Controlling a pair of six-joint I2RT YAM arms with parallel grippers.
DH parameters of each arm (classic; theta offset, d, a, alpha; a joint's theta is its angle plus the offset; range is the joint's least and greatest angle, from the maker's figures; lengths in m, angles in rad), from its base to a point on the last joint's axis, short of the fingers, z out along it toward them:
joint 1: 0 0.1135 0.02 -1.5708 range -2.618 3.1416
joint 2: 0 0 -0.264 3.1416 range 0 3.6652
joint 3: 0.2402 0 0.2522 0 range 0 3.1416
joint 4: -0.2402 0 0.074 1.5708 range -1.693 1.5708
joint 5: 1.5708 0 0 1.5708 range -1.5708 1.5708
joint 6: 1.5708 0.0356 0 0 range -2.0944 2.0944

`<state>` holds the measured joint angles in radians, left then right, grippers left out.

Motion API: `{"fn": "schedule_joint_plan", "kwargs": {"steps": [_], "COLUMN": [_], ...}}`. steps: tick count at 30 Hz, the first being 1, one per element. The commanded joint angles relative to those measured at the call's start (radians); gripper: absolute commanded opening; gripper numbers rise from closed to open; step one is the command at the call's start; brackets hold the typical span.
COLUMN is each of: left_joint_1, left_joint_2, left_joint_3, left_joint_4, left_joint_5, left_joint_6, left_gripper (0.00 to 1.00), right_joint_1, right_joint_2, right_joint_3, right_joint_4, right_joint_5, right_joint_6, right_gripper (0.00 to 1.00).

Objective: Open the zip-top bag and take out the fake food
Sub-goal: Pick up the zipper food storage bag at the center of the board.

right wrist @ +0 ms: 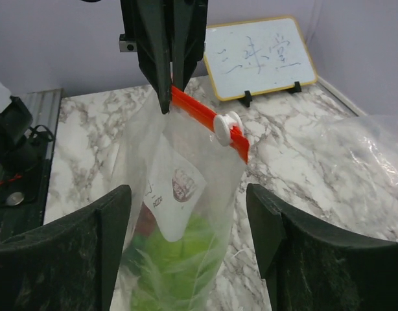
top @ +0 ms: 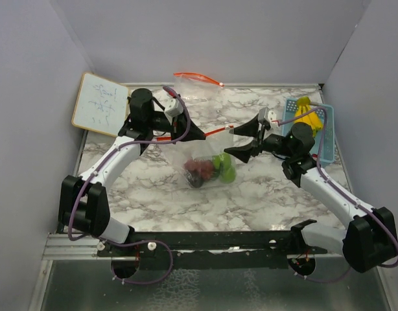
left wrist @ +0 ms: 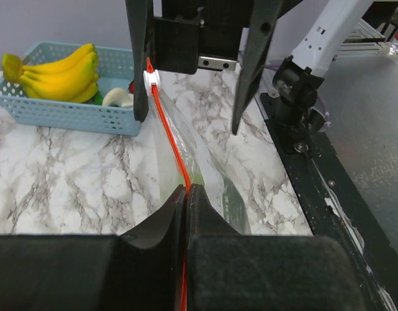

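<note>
Fake food (right wrist: 178, 264) blurred inside bag (right wrist: 198, 150)

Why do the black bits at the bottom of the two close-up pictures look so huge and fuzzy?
Left wrist view: the left pincer, pinching the bag, sits close to the lens, so it looms large, dark and soft. Right wrist view: same for the open right pincer, while the whiteboard behind looks clearer. Top view: far away, both look small, evenly lit.
</note>
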<state>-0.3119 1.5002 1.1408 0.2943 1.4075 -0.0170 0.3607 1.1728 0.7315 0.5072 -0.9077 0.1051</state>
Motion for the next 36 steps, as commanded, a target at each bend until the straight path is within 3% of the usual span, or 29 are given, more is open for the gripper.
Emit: {"fn": "schedule_joint_plan", "kwargs": {"steps": [1, 12, 15, 19, 21, 22, 24, 28, 36], "left_joint_1": [-0.017, -0.109, -0.111, -0.112, -0.112, -0.112, -0.112, -0.134, -0.29], "left_joint_2": [-0.101, -0.108, -0.117, -0.139, -0.153, -0.156, -0.161, -0.169, -0.133], "left_joint_3": [-0.041, -0.089, -0.097, -0.133, -0.151, -0.162, -0.181, -0.229, -0.193], "left_joint_4": [0.065, 0.042, -0.005, 0.045, 0.092, 0.137, 0.226, 0.428, 0.47], "left_joint_5": [0.026, -0.02, -0.058, -0.102, -0.155, -0.188, -0.25, -0.348, -0.405], "left_joint_6": [0.025, 0.056, 0.103, 0.078, 0.045, 0.014, -0.066, -0.197, -0.16], "left_gripper": [0.0, 0.0, 0.0, 0.0, 0.0, 0.02, 0.25, 0.58, 0.59], "right_joint_1": [-0.004, -0.003, -0.003, -0.003, -0.003, -0.003, -0.002, -0.002, 0.0], "right_joint_2": [-0.039, 0.107, 0.144, 0.126, 0.099, 0.083, 0.051, -0.015, -0.019], "right_joint_3": [-0.043, -0.093, -0.094, -0.112, -0.114, -0.108, -0.085, -0.07, -0.094], "right_joint_4": [0.059, 0.436, 0.511, 0.482, 0.433, 0.392, 0.281, 0.087, 0.058], "right_joint_5": [-0.061, -0.245, -0.249, -0.224, -0.203, -0.191, -0.158, -0.075, -0.078], "right_joint_6": [0.011, 0.258, 0.308, 0.292, 0.27, 0.256, 0.215, 0.12, 0.11], "right_gripper": [0.64, 0.5, 0.36, 0.05, 0.01, 0.01, 0.01, 0.01, 0.01]}}
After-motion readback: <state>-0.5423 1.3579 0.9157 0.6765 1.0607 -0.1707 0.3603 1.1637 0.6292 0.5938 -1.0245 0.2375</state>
